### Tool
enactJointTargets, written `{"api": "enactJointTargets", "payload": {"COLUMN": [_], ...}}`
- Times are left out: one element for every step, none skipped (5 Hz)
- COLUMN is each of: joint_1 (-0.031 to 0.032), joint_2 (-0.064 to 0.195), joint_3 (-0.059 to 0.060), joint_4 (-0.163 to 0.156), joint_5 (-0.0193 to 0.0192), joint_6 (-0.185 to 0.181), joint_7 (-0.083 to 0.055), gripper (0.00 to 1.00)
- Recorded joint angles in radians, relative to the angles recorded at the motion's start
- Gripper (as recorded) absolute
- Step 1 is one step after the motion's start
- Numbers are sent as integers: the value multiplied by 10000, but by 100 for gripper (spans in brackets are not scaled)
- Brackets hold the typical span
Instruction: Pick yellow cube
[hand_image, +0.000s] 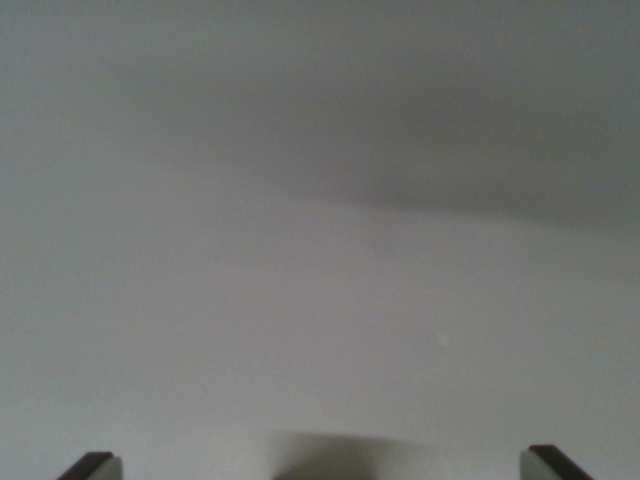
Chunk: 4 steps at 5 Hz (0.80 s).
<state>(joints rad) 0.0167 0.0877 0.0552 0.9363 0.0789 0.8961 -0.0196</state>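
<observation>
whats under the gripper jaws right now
Only a plain grey surface shows beneath the open gripper, with a dark shadow at the bottom centre. No yellow cube is in view. The two dark fingertips stand wide apart, nothing between them.

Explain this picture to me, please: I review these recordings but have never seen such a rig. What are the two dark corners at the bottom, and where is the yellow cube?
This single picture comes from a camera mounted on the robot arm's wrist, looking past its gripper at a plain pale grey surface. The two dark corners at the bottom edge are the gripper's fingertips, one at the wrist view's left and one at its right. They stand far apart, so the gripper is open and holds nothing. The darker band across the top and the patch at bottom centre look like soft shadows. A tiny pale speck sits on the surface. The yellow cube is not visible in this view, so its position cannot be told.
</observation>
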Motion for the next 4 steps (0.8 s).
{"api": "enactJointTargets", "payload": {"joint_1": [34, 34, 68, 68], "joint_2": [77, 77, 151, 151], "joint_3": [21, 21, 42, 42], "joint_4": [-418, -418, -820, -820], "joint_5": [22, 22, 43, 43], "joint_6": [-434, -434, -851, -851], "joint_7": [-44, -44, -87, -87], "gripper": [0, 0, 0, 0]}}
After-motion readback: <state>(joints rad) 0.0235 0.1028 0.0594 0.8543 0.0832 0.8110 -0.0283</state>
